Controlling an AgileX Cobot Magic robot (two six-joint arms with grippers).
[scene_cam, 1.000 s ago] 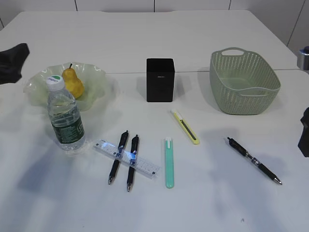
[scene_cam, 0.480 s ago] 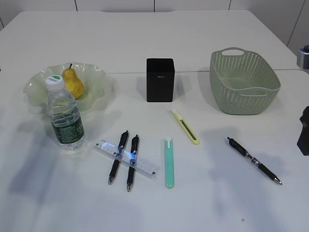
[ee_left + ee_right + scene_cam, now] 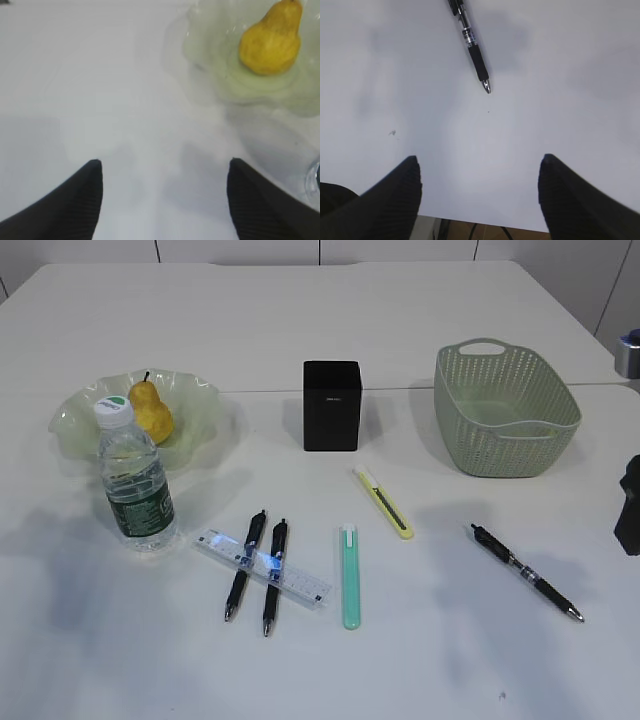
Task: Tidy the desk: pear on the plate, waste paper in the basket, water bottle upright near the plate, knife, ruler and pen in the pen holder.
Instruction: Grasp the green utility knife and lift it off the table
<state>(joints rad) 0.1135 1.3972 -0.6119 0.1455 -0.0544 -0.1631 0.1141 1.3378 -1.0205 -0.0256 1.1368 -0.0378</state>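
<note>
Stationery remained the unfinished part of the job. On the desk, the pear already lay in the plate near the left edge, and the water bottle stood upright just in front of it. The basket sat toward the right edge, the pen holder at mid-desk between plate and basket; no waste paper showed on the desk.

The ruler lay flat toward the front edge, resting across two black pens. A green knife and a yellow knife lay to its right, well apart from a third pen nearer the right edge.

The left gripper hung over bare desk beside the plate, fingers spread wide and holding nothing. The right gripper hovered by the front edge, likewise wide open and empty, with the third pen's tip just ahead of it.

That pen looked light, stiff and slick, likely to roll; a pinch across the rubber grip section seemed the surest hold. The thin, clear ruler lay slightly raised off the desk on the two pens and would probably be easier to get under there.
</note>
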